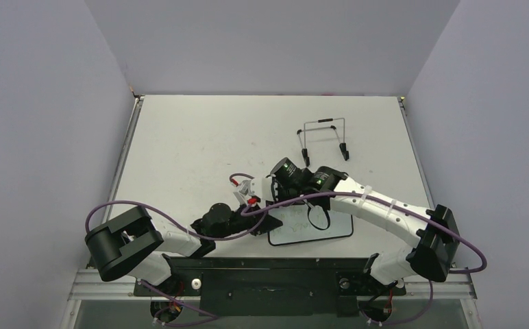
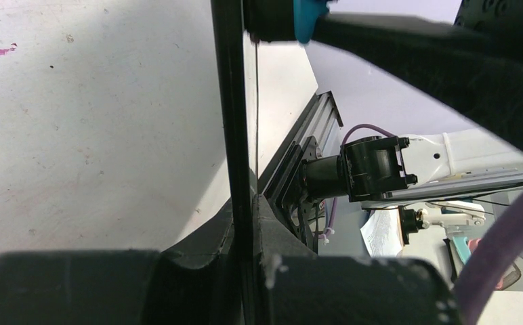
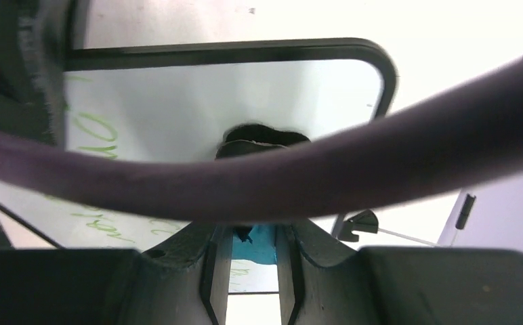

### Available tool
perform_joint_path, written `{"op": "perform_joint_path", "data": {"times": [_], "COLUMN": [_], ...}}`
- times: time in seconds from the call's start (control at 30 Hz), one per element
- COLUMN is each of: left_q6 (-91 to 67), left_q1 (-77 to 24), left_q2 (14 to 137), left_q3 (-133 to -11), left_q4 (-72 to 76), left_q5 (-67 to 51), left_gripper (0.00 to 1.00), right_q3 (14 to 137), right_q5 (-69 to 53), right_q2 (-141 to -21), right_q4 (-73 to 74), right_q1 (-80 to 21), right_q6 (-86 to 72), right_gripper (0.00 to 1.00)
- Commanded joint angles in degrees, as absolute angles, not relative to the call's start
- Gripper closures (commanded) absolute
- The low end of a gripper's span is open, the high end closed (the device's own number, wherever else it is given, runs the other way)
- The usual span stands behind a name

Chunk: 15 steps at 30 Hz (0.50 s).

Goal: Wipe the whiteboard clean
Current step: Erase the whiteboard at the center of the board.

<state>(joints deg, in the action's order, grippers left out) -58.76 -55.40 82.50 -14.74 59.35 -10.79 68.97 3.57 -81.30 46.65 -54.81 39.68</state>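
whiteboard [image 1: 330, 229]: near the front edge of the table [image 1: 200, 151], between the two arm bases. Left part hidden under the arms in the top view. Flat or lifted: cannot tell.
writing [image 3: 96, 128]: faint green strokes on the board's left side in the right wrist view; the right side is blank.
left gripper [image 2: 248, 217]: fingers together on the board's black frame [image 2: 235, 135], which runs edge-on straight up the left wrist view.
right gripper [image 3: 252, 237]: over the board face, clamped on a blue eraser [image 3: 262, 245]. The eraser also shows at the top of the left wrist view, just beside the frame.
cable [image 3: 313, 169]: purple, blurred, crosses the whole right wrist view and hides the middle band of the board.
black loop [image 1: 316, 218]: thin strap over the middle of the board's face in the top view.
stand [image 1: 323, 140]: bare wire easel with black feet, upright, farther back on the table, apart from the board.
pink mark [image 2: 1, 51]: small stain on the table, well left of the frame.
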Motion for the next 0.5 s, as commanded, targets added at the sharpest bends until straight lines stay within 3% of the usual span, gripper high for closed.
{"op": "perform_joint_path", "data": {"times": [0.0, 0.47], "left_q6": [-57.66, -57.66], "left_q1": [-55.72, -55.81], "left_q2": [79.78, 80.0], "left_q3": [-15.58, -15.67], "left_q4": [69.79, 70.09], "left_q5": [-11.78, -12.13], "left_gripper": [1.0, 1.0], "right_q3": [65.7, 66.18], "right_q5": [-0.56, 7.81], "right_q2": [-78.02, -77.45], "right_q4": [48.61, 42.08], "right_q1": [-56.57, -47.51], "right_q6": [42.56, 36.43], "right_gripper": [1.0, 1.0]}}
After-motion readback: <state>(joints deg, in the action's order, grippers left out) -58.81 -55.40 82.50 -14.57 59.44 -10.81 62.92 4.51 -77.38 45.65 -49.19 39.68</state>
